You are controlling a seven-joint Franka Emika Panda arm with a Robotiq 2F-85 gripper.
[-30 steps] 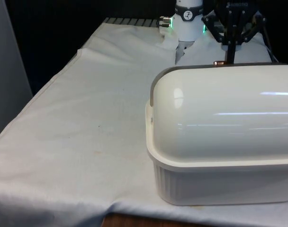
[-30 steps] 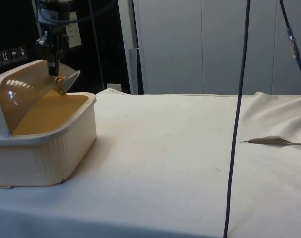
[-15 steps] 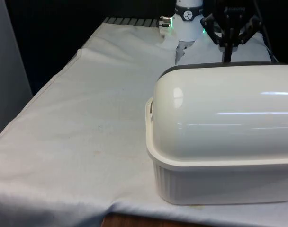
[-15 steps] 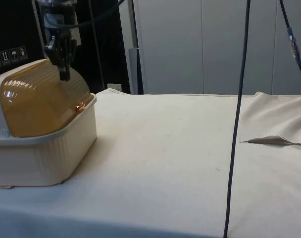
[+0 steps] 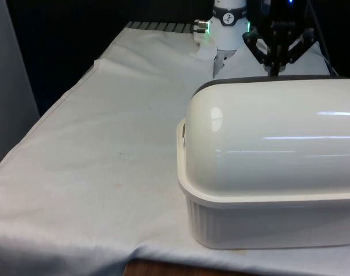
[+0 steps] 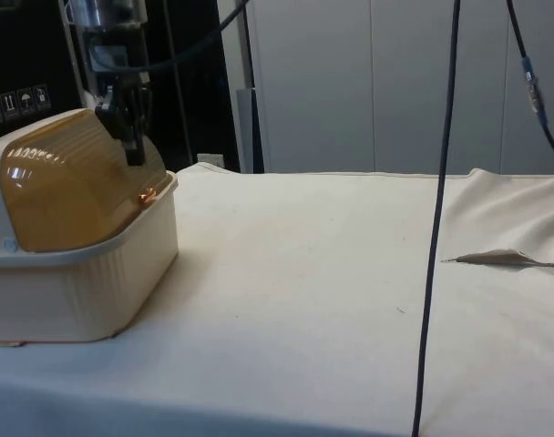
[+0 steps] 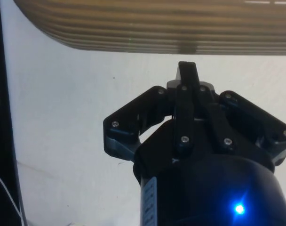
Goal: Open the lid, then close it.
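With the bread box lid [image 6: 72,187] down at the side view's left, the gripper [image 6: 131,150], fingers pressed together and empty, hangs just above its front edge.

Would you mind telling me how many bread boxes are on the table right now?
1: the bread box sits at the front view's right, lid closed; the side view shows it near the gripper.

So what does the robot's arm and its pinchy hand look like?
The arm is white and round, with little green lights glowing on its sides. The gripper is black, built from angular bars joined with small silver screws, and its jaws are thin and dark. A black cable loops off it.
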